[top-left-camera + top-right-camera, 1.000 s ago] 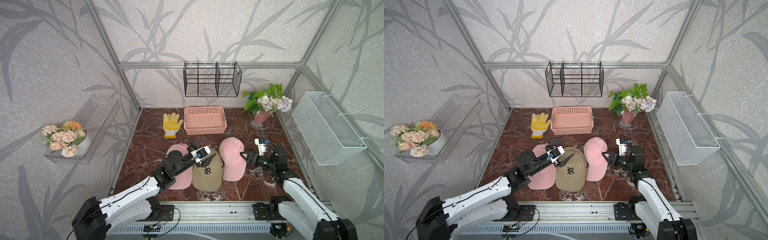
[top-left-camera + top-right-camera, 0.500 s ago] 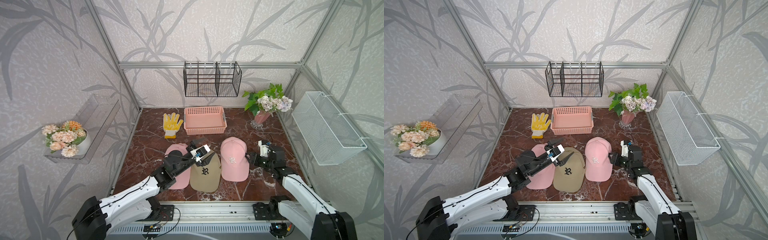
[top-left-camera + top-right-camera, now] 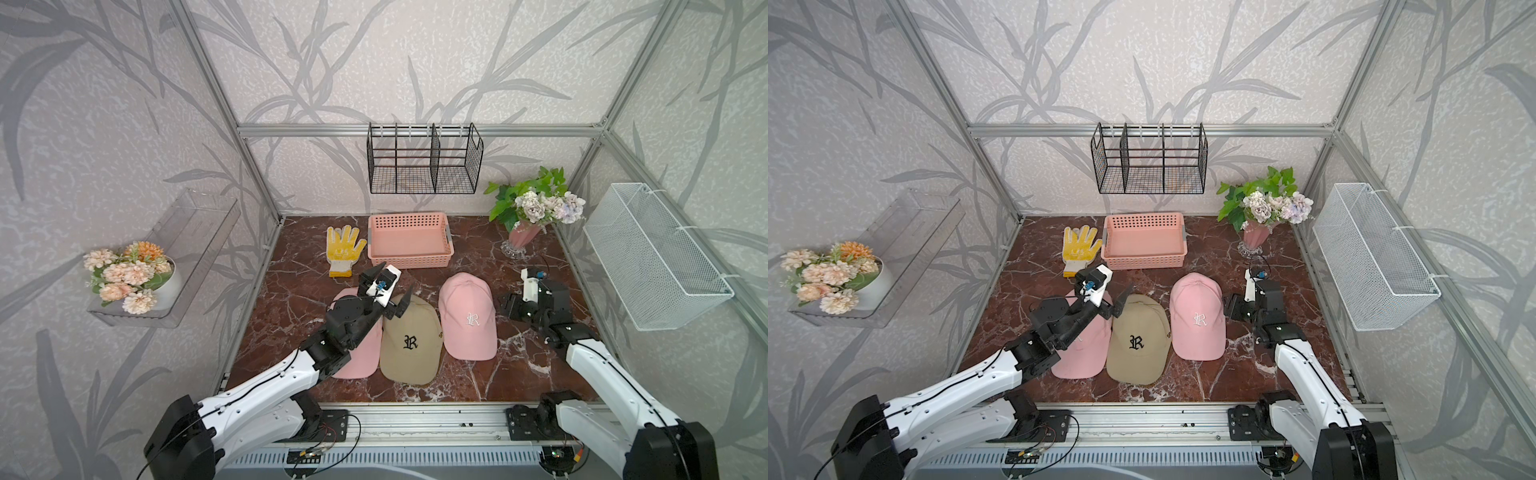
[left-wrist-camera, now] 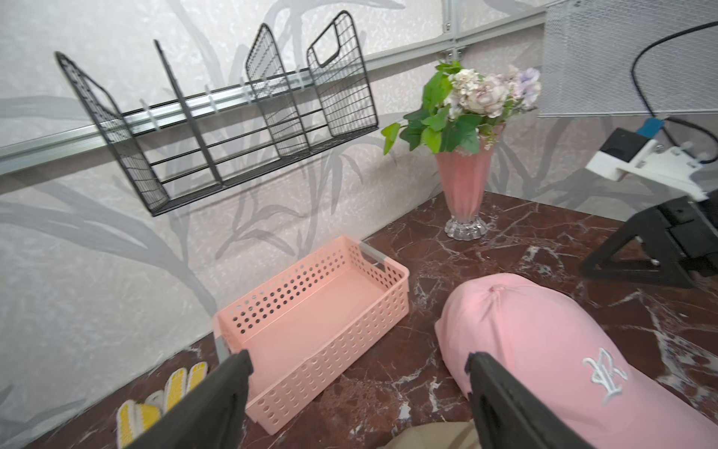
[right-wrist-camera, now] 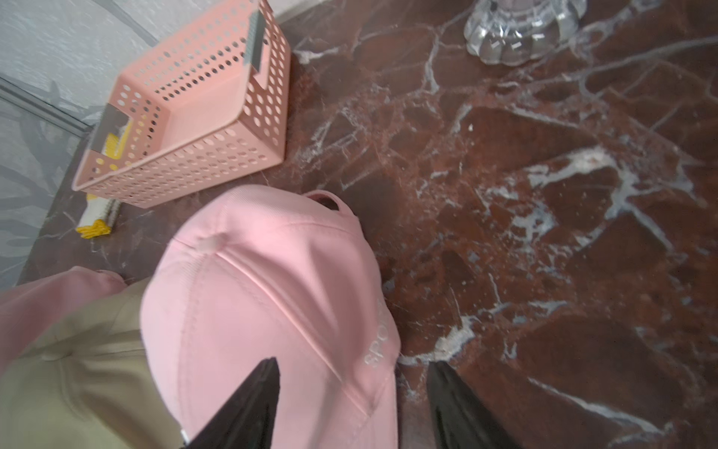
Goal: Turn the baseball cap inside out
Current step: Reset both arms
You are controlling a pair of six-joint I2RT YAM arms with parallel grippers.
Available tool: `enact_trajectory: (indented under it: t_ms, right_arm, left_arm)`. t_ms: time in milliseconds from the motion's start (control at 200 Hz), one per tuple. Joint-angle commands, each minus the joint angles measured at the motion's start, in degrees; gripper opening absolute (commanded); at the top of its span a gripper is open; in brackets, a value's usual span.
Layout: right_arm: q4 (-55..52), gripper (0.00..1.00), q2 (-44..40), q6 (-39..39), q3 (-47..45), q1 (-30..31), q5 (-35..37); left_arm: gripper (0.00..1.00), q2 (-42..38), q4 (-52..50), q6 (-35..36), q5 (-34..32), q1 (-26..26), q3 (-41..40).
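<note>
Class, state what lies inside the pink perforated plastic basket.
Inside the pink perforated plastic basket only its bare floor shows; nothing lies there. The floor strip behind its near wall is covered.

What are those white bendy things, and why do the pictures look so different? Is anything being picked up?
Those are two robot arms. Each ends in a black pincher called a gripper: the left gripper and the right gripper. Two pictures come from a camera high above, looking down on everything. The other two come from small cameras on the arms' wrists, so you see the black fingers up close. On the marble table lie three caps side by side: the left pink cap, the tan cap in the middle and the right pink cap. Behind them are a yellow glove, a pink basket and a vase of flowers. Both grippers are open and hold nothing. No cap looks turned inside out yet.
</note>
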Motion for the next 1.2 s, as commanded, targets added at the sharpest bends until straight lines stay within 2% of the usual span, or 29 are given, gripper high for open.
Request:
enact_trajectory:
  t_ms: [0, 120, 250, 400, 525, 660, 985, 1195]
  right_arm:
    - [-2.29, 0.65, 4.51, -6.03, 7.19, 3.99, 1.21]
    - [-4.40, 0.66, 13.62, -9.38, 15.43, 9.34, 6.69]
    - [-5.46, 0.66, 24.34, -10.58, 24.07, 12.52, 11.58]
    - [-10.75, 0.66, 35.95, -12.90, 34.22, 15.41, 13.85]
    - [-17.80, 0.67, 42.43, -14.67, 40.57, 18.58, 15.06]
    - [-19.49, 0.67, 43.10, -15.86, 40.08, 20.63, 15.38]
    - [-19.87, 0.67, 37.49, -16.54, 34.44, 20.86, 13.06]
    - [-18.04, 0.70, 34.48, -14.20, 33.31, 20.70, 11.70]
  left_arm:
    - [0.90, -0.75, -2.47, -7.83, -3.27, 3.14, 1.92]
    - [0.90, -1.54, -4.02, -10.49, -1.24, 6.28, 1.13]
    - [0.90, -2.48, -4.20, -10.55, 0.08, 6.94, 0.10]
    - [0.91, -3.10, -5.25, -10.24, 0.76, 7.45, -0.27]
    - [0.91, -3.06, -5.90, -10.17, 0.89, 7.80, -0.42]
    - [0.91, -2.63, -5.77, -10.27, 1.23, 8.05, -0.69]
    - [0.91, -1.92, -5.44, -10.60, 0.72, 8.23, -0.66]
    - [0.93, -0.38, -4.86, -11.40, -5.89, 8.92, -0.09]
